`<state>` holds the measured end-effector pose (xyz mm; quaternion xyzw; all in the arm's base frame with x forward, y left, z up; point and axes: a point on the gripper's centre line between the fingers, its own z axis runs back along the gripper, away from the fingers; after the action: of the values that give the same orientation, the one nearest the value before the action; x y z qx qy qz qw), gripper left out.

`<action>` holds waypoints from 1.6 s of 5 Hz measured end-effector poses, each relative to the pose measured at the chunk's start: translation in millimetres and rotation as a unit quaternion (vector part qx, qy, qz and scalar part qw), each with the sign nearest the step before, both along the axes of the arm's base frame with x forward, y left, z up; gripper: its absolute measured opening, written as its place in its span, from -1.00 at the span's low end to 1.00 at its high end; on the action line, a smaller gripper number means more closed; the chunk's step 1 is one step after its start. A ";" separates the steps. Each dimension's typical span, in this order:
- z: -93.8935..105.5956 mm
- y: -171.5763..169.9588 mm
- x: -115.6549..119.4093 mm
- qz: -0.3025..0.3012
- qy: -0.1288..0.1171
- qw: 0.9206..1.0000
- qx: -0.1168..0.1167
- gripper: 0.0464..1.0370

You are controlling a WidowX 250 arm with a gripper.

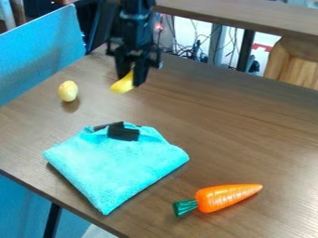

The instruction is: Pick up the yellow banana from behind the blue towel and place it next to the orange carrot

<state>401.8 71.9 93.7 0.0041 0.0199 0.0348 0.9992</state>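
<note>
Looking near the upper middle of the frame, we find the claw (131, 80) clamped on a yellow piece (123, 83), which slants down to the left. To its left, we see a yellow egg (68, 91) on the tabletop (242, 130). Nearer us, left of centre, lies a folded blue cloth (118, 162) with black strips (123, 134) at its top edge. At lower right, we have an orange carrot (227, 196), its green end toward the left.
</note>
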 end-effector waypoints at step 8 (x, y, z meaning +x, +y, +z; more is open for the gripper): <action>-64.8 -211.1 -29.3 -0.256 0.066 0.964 -0.036 -0.23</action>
<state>372.5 -139.2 29.0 -0.0242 0.0854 -0.2234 0.9707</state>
